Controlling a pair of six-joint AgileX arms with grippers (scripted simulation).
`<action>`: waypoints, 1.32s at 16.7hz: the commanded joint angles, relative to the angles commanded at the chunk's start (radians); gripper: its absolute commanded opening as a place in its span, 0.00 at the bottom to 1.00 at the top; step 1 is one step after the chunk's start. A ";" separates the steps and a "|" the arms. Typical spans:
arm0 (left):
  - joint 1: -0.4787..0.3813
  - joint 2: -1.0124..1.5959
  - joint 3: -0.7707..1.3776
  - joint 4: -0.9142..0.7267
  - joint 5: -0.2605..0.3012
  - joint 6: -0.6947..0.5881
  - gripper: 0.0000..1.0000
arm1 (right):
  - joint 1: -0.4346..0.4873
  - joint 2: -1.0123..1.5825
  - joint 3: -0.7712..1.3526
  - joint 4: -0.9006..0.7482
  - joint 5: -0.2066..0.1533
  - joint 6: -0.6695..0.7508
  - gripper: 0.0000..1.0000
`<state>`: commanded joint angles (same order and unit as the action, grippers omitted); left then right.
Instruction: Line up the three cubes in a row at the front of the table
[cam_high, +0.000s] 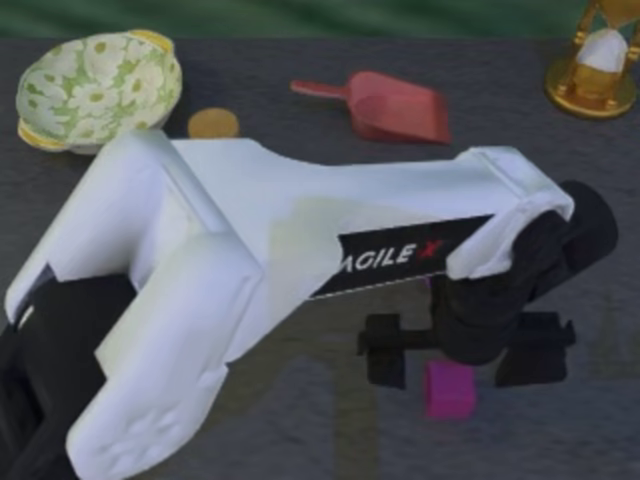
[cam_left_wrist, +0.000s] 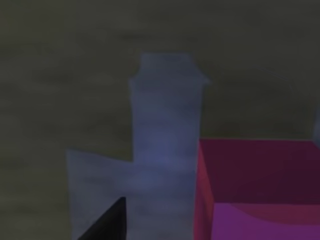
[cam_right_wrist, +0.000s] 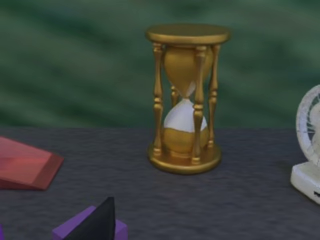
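Inspector: Nearest the overhead camera, the left arm's white casing sweeps from the table's left front across to centre-right. The left gripper (cam_high: 455, 378) hangs low over the table (cam_high: 580, 430), its fingers spread wide and grasping nothing.

Clerk: And the cube?

Inspector: The magenta cube (cam_high: 449, 392) sits on the surface near the front, between the two fingertips and apart from both. The other two cubes do not show in this view. At the back stand a floral bowl (cam_high: 95, 90), the amber cylinder (cam_high: 213, 123), a red scoop (cam_high: 395, 105) and an hourglass (cam_high: 595, 65).

Clerk: Left wrist view?

Inspector: It shows the magenta cube very close, resting flat, with one dark fingertip (cam_left_wrist: 107, 222) off to its side and not touching.

Clerk: Right wrist view?

Inspector: The right gripper (cam_right_wrist: 100, 222) shows only as a dark tip, so whether it is released or clenched I cannot tell. Behind that tip lies a purple cube (cam_right_wrist: 75, 229); which of the two purple ones is unclear. A white fan (cam_right_wrist: 310, 150) stands beyond it.

Clerk: Which step is in hand?

Inspector: My judgement is that the magenta cube is being handled at the front row. If it is placed, the next move calls for a straight lift clear without nudging it. If not, the fingers must close squarely on its sides.
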<state>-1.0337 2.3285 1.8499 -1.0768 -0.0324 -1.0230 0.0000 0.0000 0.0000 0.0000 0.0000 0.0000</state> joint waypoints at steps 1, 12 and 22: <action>0.000 0.000 0.000 0.000 0.000 0.000 1.00 | 0.000 0.000 0.000 0.000 0.000 0.000 1.00; 0.011 -0.035 0.187 -0.228 0.000 -0.008 1.00 | 0.000 0.000 0.000 0.000 0.000 0.000 1.00; 0.063 -0.141 0.107 -0.185 -0.007 0.012 1.00 | 0.014 0.099 0.100 -0.069 -0.003 -0.037 1.00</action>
<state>-0.9706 2.1871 1.9570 -1.2620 -0.0391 -1.0112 0.0144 0.0989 0.1000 -0.0693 -0.0026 -0.0370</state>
